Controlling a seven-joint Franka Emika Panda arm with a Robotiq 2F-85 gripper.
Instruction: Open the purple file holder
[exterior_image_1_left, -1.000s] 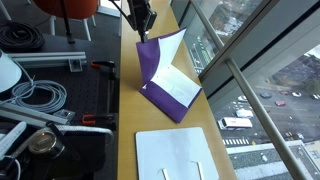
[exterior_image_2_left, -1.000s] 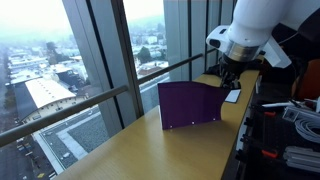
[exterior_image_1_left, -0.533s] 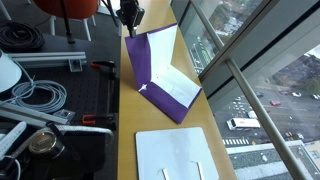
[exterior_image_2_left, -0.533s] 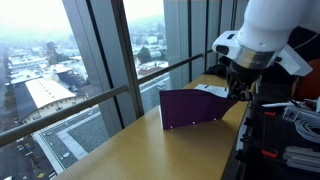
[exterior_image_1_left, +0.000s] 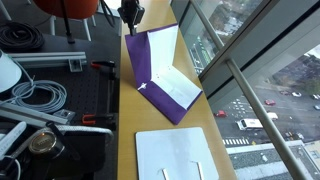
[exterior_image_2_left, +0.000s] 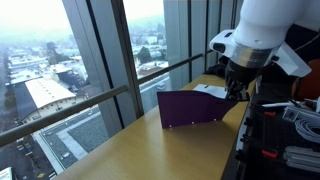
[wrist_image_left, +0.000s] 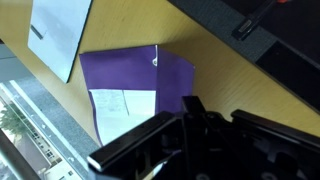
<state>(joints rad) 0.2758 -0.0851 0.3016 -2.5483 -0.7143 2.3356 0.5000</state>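
Observation:
The purple file holder (exterior_image_1_left: 150, 60) lies on the narrow wooden table by the window, partly open. Its top cover stands nearly upright. The bottom cover lies flat and shows the white inner panel (exterior_image_1_left: 176, 88). My gripper (exterior_image_1_left: 130, 18) is at the raised cover's top corner and looks shut on its edge. In an exterior view the upright cover (exterior_image_2_left: 190, 108) stands on the table with the gripper (exterior_image_2_left: 236, 88) at its far end. In the wrist view the purple cover (wrist_image_left: 135, 72) and the white panel (wrist_image_left: 122, 104) show above the dark fingers (wrist_image_left: 192, 118).
An all-white flat sheet (exterior_image_1_left: 176, 155) lies on the table nearer the camera, also in the wrist view (wrist_image_left: 60, 28). Black equipment, grey cables (exterior_image_1_left: 35, 95) and a red-handled tool (exterior_image_1_left: 100, 68) crowd the side away from the window. Window glass and a rail (exterior_image_1_left: 250, 95) border the table.
My gripper has moved away from the window with the cover's edge. The cover has swung from leaning toward the window to nearly upright. Little has changed in the last half second.

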